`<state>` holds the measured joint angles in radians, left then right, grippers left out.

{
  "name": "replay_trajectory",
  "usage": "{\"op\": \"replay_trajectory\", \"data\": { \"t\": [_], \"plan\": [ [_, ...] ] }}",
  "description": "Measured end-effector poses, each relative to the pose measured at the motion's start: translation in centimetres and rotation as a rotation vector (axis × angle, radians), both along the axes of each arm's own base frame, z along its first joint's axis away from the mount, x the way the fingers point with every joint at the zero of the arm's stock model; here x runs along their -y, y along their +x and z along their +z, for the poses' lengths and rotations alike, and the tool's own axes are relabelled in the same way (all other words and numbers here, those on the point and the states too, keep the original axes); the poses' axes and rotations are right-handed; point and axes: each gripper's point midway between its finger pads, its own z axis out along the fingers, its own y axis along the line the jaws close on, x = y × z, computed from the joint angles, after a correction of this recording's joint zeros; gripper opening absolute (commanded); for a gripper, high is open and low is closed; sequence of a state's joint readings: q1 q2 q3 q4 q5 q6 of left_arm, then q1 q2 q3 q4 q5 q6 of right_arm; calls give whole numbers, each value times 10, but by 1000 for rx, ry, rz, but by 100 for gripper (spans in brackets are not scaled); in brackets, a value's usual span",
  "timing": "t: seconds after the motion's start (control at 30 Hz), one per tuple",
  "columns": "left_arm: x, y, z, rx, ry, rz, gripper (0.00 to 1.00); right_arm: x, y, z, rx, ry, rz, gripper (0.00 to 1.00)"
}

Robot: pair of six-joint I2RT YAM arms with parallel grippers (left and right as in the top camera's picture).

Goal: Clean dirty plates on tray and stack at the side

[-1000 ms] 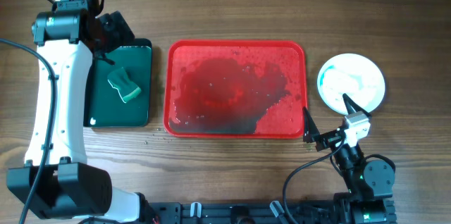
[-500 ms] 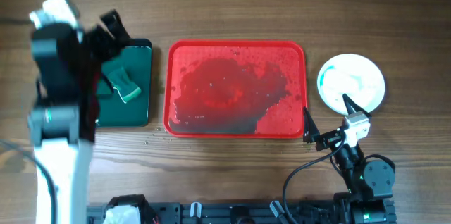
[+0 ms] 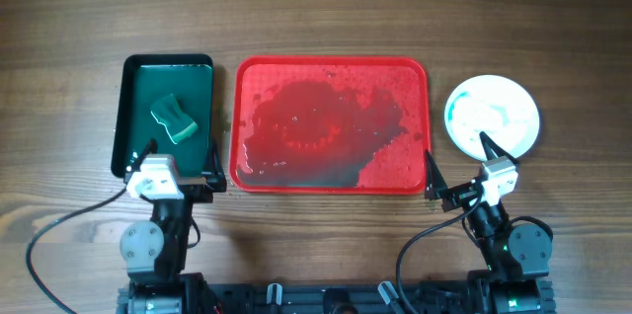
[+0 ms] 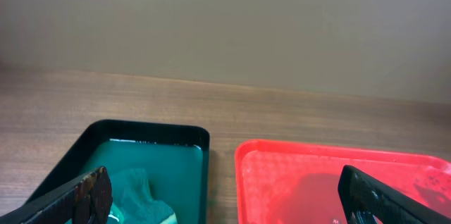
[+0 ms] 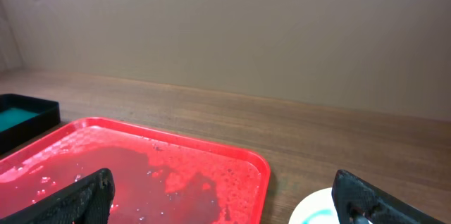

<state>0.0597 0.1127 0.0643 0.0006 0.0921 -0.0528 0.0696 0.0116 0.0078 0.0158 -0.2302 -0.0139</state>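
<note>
Centre of the wooden table point(image 3: 316, 8): large red rectangular plastic tray point(image 3: 407, 172). Just beside it on the left: smaller dark green rectangular tray point(image 3: 194, 85), with a green sponge point(image 3: 174, 119) lying in it. Right of the red tray, apart from it: round white plate point(image 3: 492, 112) on the table.

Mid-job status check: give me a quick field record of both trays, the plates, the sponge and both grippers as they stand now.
red tray: wet, no plates on it
plates: outside the red tray, on its right; top face shows teal smears; count cannot be told from above
green tray: left of the red tray, holds the sponge
left gripper: open, empty
right gripper: open, empty
</note>
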Motion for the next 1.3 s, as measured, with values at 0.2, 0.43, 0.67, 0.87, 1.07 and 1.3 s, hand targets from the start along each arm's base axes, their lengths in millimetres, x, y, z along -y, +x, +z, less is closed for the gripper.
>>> {"op": "replay_trajectory", "data": {
  "t": [0.2,0.43,0.67,0.87,1.07,1.3],
  "plan": [
    [-1,-4,-24,-39,2,5,100,0,0,0,0,0,0,100],
    [-2,-4,-23,-37,2,12,100,0,0,0,0,0,0,100],
    [-2,-4,-23,-37,2,12,100,0,0,0,0,0,0,100],
    [-2,-4,-23,-37,2,12,100,0,0,0,0,0,0,100],
    [-2,-4,-23,-37,2,12,100,0,0,0,0,0,0,100],
    [-2,-4,-23,-35,3,12,100,0,0,0,0,0,0,100]
  ]
}}
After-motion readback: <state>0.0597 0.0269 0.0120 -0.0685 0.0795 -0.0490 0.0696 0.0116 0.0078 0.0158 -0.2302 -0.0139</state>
